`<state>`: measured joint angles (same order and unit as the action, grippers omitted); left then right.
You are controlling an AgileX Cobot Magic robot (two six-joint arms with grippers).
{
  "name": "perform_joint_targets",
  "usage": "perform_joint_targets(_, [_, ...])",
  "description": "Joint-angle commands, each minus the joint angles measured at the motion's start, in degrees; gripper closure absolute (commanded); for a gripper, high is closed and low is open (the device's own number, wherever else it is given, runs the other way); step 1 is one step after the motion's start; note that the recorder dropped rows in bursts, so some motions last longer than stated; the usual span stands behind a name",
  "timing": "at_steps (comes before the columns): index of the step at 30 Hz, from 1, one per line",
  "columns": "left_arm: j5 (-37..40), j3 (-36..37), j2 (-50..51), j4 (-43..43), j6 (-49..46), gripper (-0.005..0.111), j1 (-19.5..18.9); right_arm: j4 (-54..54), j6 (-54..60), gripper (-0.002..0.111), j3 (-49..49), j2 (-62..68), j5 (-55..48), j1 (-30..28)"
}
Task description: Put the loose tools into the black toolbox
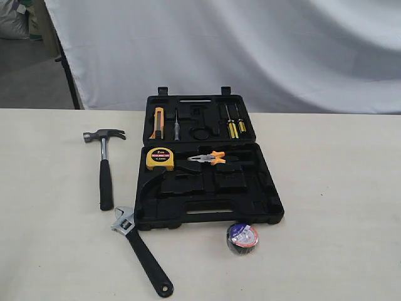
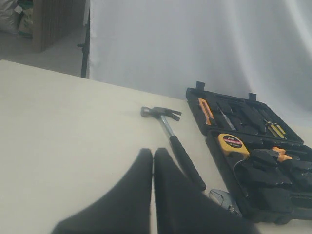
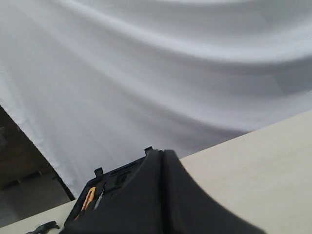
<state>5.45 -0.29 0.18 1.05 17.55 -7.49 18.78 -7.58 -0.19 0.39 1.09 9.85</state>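
Find the black toolbox (image 1: 207,221) open mid-worktop, lid half toward the edge by the white curtain. Place the claw hammer (image 1: 105,169) just beside its wall on the left-arm side, head toward that edge; the adjustable wrench (image 1: 141,251) off the near corner on the same side, jaw end right at the case; the tape roll (image 1: 242,238) just off the other near corner. Read left gripper (image 2: 152,152) and right gripper (image 3: 162,152) as clenched on nothing, clear of all three. Count none stowed. Expect trouble from the head-heavy hammer swinging out of a pinch on its round handle, or the flat wrench skidding.
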Motion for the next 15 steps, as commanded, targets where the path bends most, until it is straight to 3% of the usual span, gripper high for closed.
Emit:
perform_joint_targets(1, [-0.41, -0.15, -0.18, 0.25, 0.27, 0.106, -1.45, 0.15, 0.66, 0.109, 0.19, -0.39, -1.09, -0.35])
perform_joint_targets(11, [-0.41, -0.15, -0.18, 0.25, 0.27, 0.106, -1.45, 2.02, 4.09, 0.109, 0.19, -0.39, -5.97, -0.11])
perform_joint_targets(15, [-0.41, -0.15, -0.18, 0.25, 0.27, 0.106, -1.45, 2.02, 4.85, 0.109, 0.19, -0.39, -5.97, 2.56])
